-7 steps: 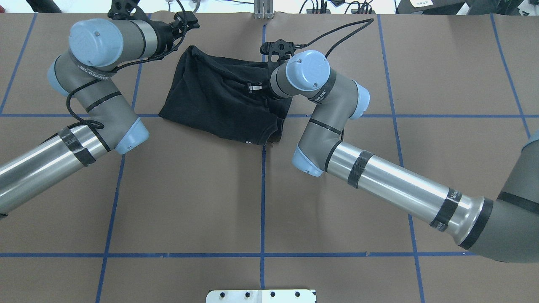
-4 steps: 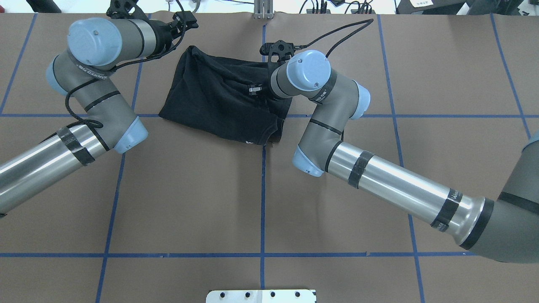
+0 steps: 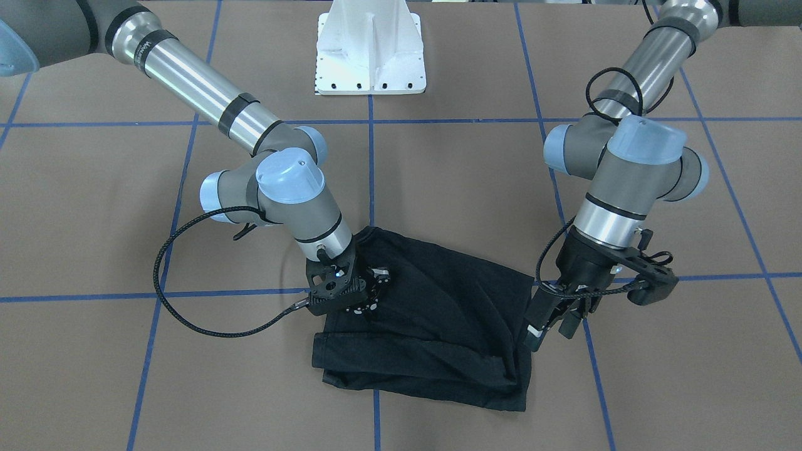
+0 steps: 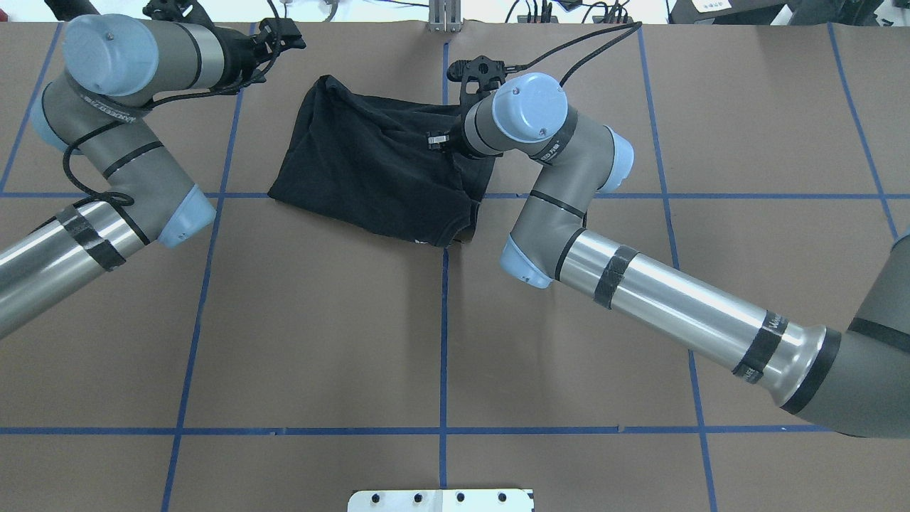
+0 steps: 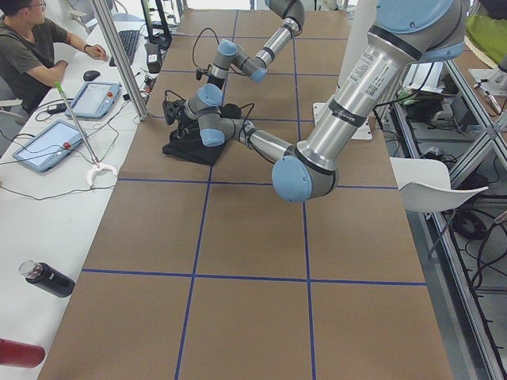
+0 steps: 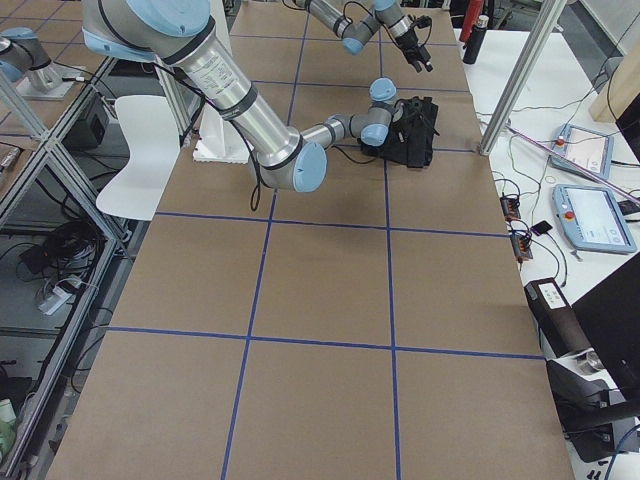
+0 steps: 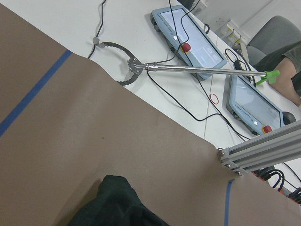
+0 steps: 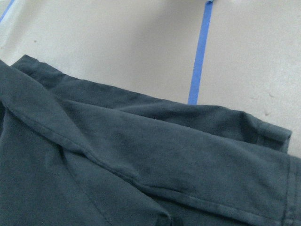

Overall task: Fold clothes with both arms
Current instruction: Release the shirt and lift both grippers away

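Black cotton T-shirt (image 4: 362,171) is lying folded into a rough rectangle on the brown paper-covered worktop (image 4: 320,320). It is sitting toward the worktop's far edge from the white pedestal base (image 3: 371,56) and straddling the centre line of blue tape (image 4: 443,341). Mostly plain black cloth is showing. Layered hems are stacking along the shirt's side facing the operators' edge.

Right arm (image 4: 661,299) is reaching in over the shirt's right portion. Right claw (image 3: 366,304) is pointing down onto the cloth near the shirt's corner closest to the base. Its fingertips are closed, pinching fabric. Right wrist camera is showing folds and a hem seam close up, with bare worktop and tape beyond.

Left arm (image 4: 114,142) is bending in from the worktop's left side. Left claw (image 3: 550,326) is hanging just beside the shirt's left edge, clear of the cloth, fingers standing apart and gripping nothing. Left wrist camera is catching one black corner of the shirt low in its view.

Two tablets (image 7: 202,44) are lying on a white side worktop (image 5: 32,206) past the far edge, with a person (image 5: 32,51) sitting at it.
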You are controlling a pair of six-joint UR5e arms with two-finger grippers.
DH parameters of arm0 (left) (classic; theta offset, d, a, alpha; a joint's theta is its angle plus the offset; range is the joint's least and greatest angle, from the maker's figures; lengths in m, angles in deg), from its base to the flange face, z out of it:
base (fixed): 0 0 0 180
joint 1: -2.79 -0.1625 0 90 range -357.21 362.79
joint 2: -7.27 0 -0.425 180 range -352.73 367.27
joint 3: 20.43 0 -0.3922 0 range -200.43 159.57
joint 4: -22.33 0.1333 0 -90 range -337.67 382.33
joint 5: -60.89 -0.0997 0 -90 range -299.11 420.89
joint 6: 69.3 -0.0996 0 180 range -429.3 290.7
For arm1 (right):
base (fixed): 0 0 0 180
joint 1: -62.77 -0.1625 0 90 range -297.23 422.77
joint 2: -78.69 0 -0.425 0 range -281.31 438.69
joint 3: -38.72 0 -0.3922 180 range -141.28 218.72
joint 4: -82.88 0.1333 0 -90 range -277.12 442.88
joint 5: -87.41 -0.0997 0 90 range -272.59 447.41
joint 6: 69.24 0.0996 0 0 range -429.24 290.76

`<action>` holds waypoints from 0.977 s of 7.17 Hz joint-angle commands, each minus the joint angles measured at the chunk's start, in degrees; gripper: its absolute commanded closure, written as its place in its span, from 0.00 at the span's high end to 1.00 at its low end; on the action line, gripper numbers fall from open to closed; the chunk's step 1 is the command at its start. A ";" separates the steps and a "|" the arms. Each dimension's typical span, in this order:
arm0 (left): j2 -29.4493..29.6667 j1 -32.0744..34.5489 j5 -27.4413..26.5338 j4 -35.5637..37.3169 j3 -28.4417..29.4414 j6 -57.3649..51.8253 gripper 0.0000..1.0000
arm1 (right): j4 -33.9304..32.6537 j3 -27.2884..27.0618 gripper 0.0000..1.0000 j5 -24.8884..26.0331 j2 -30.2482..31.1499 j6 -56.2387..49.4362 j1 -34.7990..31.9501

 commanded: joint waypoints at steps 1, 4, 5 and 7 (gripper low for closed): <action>-1.03 0.42 0.32 -0.16 -0.48 -0.76 1.00 | -0.16 0.58 0.00 0.81 -0.01 -0.08 -2.02; -2.70 0.68 0.15 -0.25 -0.92 -2.78 1.00 | -0.16 1.99 0.43 3.53 -0.01 0.01 -1.93; -2.70 0.77 0.14 -0.16 -0.92 -2.78 1.00 | -0.16 1.99 0.99 3.97 -0.10 -0.08 -1.85; -3.83 1.30 0.32 -0.16 -1.70 -5.92 1.00 | -0.51 -1.05 1.00 2.32 1.64 0.01 -3.24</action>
